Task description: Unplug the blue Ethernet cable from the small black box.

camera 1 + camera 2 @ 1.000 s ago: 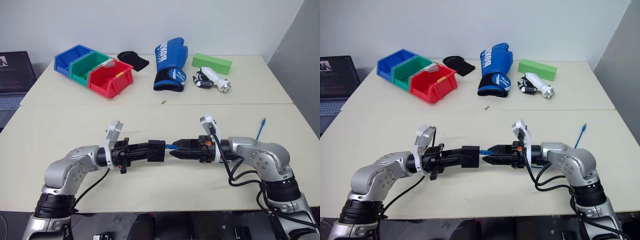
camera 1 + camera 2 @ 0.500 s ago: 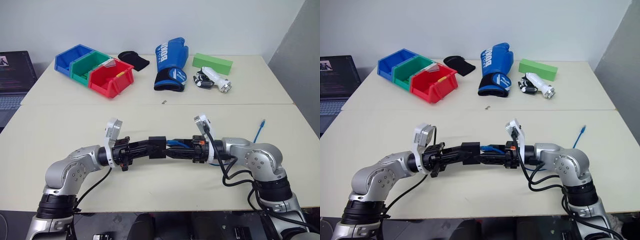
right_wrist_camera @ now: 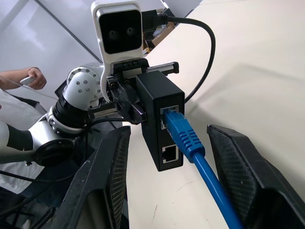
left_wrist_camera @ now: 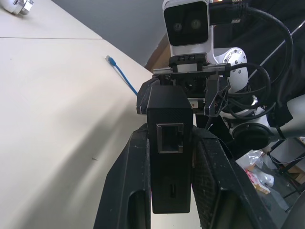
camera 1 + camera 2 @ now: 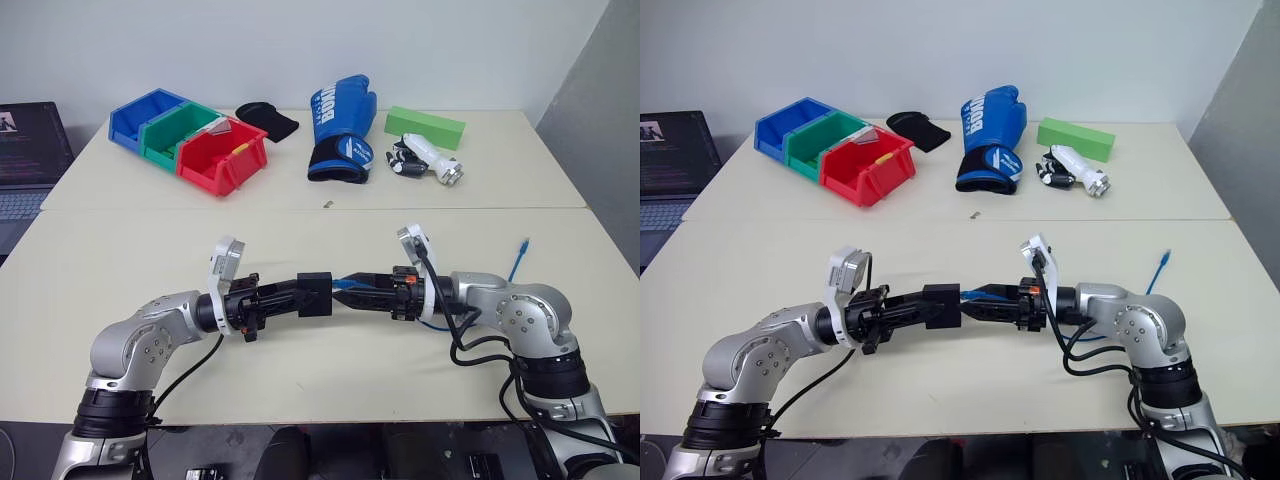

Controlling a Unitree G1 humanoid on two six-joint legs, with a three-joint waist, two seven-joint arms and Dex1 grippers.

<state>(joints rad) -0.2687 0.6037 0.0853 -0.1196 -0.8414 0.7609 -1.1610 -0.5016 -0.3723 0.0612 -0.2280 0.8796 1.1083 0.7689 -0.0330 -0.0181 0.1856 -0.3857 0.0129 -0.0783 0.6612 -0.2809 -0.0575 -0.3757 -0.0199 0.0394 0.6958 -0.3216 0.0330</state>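
My left gripper is shut on the small black box, held above the table's near half. In the left wrist view the box sits clamped between both fingers, one empty port facing out. The blue Ethernet cable is plugged into the box's upper port. My right gripper faces the box and is open, its fingers either side of the cable without touching it. The cable runs back under the right arm, and its free end lies on the table.
At the table's far side stand blue, green and red bins, a black cloth, a blue boxing glove, a green block and a white tool. A laptop sits at far left. A person's hand shows behind.
The right gripper edged toward the box along the cable, then eased partway back. The left gripper and the box rose slightly, then kept still, and the cable stays plugged in.
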